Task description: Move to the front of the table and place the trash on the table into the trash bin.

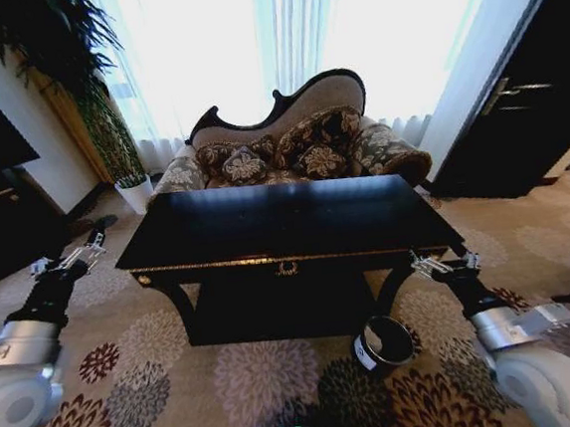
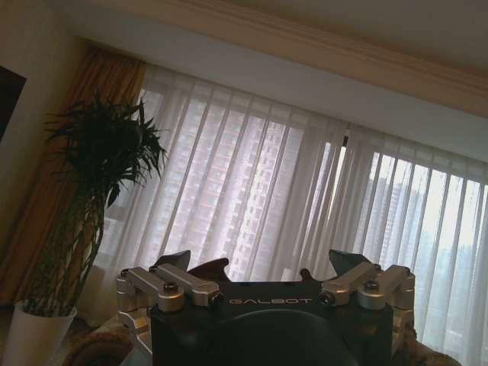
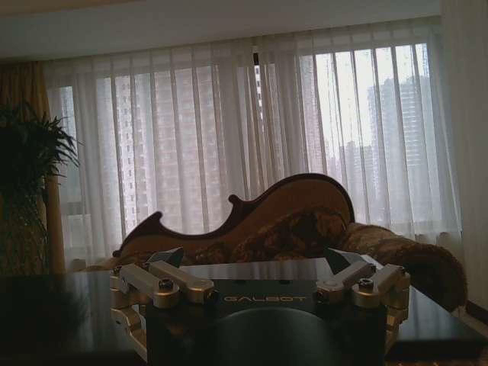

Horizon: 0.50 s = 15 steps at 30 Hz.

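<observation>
head looks down on table (image 1: 286, 223), wrists face window (image 3: 252, 130)

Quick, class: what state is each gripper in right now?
Left gripper: open, holding nothing, left of the table.
Right gripper: open, holding nothing, at the table's right front corner.

table (image 1: 284, 224) top bare w/ free room above, sofa (image 1: 294, 143) behind, trash bin (image 1: 382, 344) by front-right leg

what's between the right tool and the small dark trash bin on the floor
In the head view, only bare floral-patterned carpet lies between the right tool, held beside the glossy black table's front right corner, and the small dark cylindrical trash bin.
</observation>
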Available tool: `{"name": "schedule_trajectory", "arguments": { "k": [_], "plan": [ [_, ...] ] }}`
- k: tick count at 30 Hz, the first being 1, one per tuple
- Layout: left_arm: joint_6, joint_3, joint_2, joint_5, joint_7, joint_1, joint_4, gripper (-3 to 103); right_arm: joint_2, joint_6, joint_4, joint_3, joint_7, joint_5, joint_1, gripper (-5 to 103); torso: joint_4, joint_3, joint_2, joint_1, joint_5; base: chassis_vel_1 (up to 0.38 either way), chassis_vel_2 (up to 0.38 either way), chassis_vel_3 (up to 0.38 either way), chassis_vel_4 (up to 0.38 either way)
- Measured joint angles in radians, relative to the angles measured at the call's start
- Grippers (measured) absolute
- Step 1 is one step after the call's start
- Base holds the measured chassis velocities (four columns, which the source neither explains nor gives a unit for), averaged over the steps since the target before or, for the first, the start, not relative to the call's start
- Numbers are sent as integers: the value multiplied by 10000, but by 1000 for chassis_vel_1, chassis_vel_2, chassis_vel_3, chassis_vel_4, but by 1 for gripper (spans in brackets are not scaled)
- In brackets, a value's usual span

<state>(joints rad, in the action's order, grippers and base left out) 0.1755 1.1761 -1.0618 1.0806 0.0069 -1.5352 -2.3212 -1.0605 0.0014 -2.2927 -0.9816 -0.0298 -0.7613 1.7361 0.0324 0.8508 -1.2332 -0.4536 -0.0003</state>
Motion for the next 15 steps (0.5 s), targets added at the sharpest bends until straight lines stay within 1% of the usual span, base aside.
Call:
{"name": "schedule_trajectory", "arguments": {
  "k": [7, 10, 13, 15],
  "plan": [
    [-41, -168, -180, -119, 44, 62, -49, 100, 76, -16, 70, 65, -55, 116, -61, 100, -1, 1, 1, -2, 0, 333, -332, -325, 346],
    [-49, -193, -196, -250, 93, 44, -53, 100, 158, 4, 36, 120, 326, 94, -229, 100, 1, -4, -8, 8, 2, 368, -368, -368, 359],
    [-49, -160, -164, -255, 97, 38, -52, 100, 223, -6, 59, 115, 349, 58, -287, 100, 2, -1, -4, 4, 5, 385, -374, -386, 370],
    [-49, -25, -142, -254, 98, -16, -54, 100, 280, -7, 155, 169, 328, 81, -366, 100, 2, 3, 2, -7, -2, 361, -363, -348, 364]
  ]
}}
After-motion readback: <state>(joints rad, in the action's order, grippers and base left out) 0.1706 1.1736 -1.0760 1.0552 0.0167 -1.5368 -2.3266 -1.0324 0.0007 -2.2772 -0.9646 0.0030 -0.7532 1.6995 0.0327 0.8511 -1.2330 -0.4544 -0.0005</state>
